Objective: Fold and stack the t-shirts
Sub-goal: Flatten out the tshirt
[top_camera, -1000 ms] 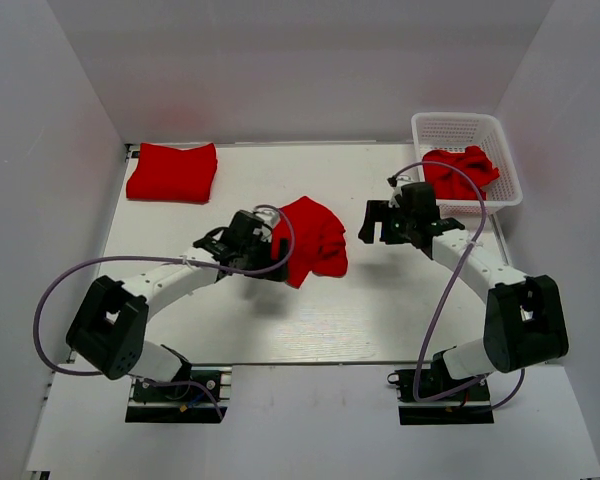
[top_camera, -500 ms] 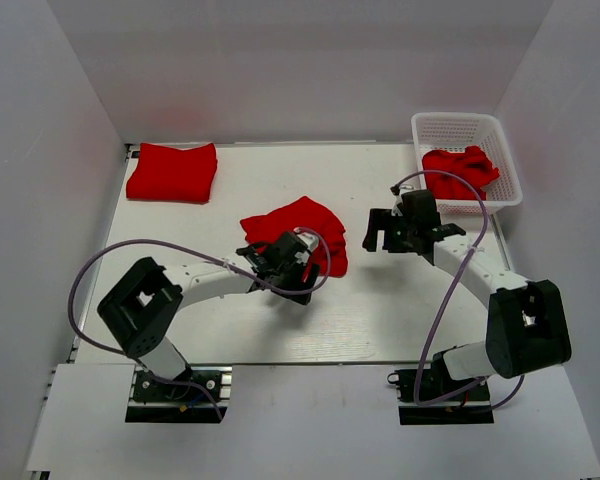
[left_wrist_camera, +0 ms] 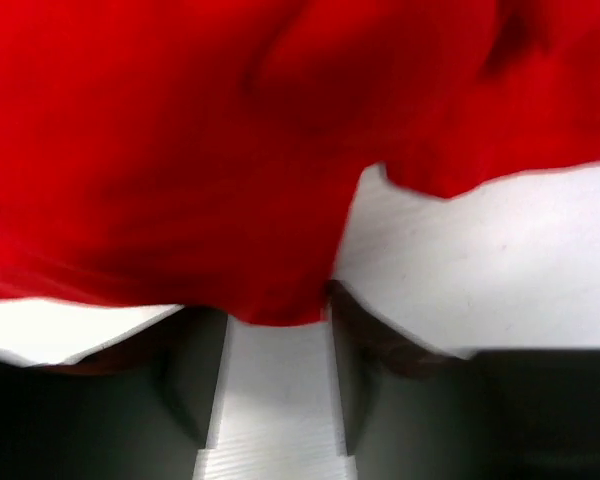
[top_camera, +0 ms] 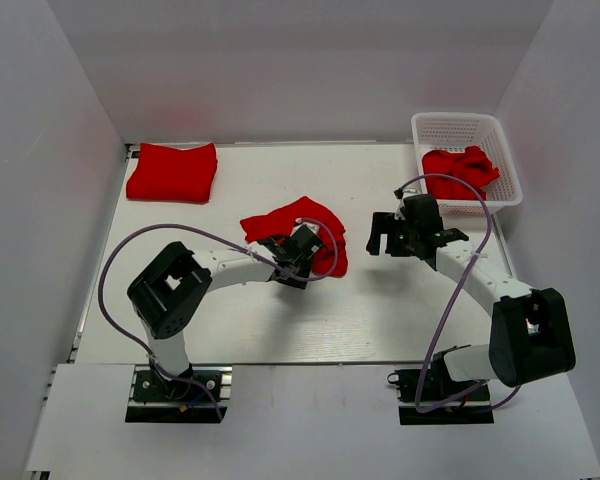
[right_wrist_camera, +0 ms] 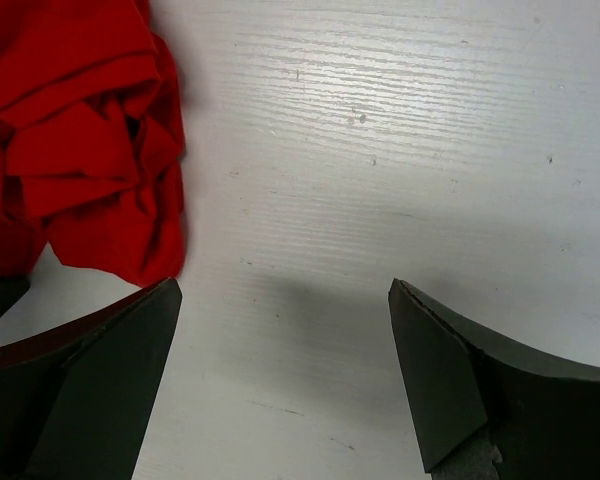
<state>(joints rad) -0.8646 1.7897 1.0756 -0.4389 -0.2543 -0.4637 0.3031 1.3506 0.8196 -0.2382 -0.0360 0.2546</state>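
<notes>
Since a second ago the crumpled t-shirt (top_camera: 280, 218) has stayed in a loose heap on the counter (top_camera: 280, 320), while the left arm has swung in low against it. The heap sits directly ahead of the left gripper and over its tips. In the left wrist view red cloth fills everything beyond the fingers (left_wrist_camera: 195, 370) and its hem drapes across their ends. Bare counter shows between them, so we read the jaws as a modest way apart and pinching nothing we can see. From the right gripper (right_wrist_camera: 285, 290) the same heap lies just off to the left, its rumpled edge near that side's finger but not touching it. Those jaws stand wide with nothing in them, over bare counter. We judge the fabric light, limp and fully yielding: it will sag and double over wherever it is unsupported, slide readily on the smooth counter, and take a firm pinch unharmed. A single grip mid-heap would only raise a bundle, so we would seek a hem or shoulder seam at the outer edge, one per gripper, and draw them apart to spread it flat. Which edge is which we cannot tell. Farther out, a folded t-shirt (top_camera: 172, 171) lies well apart from the left gripper, ahead and to its left. Another t-shirt (top_camera: 460, 170) is bunched in the white basket (top_camera: 500, 135), well apart from the right gripper on the side away from the heap.
</notes>
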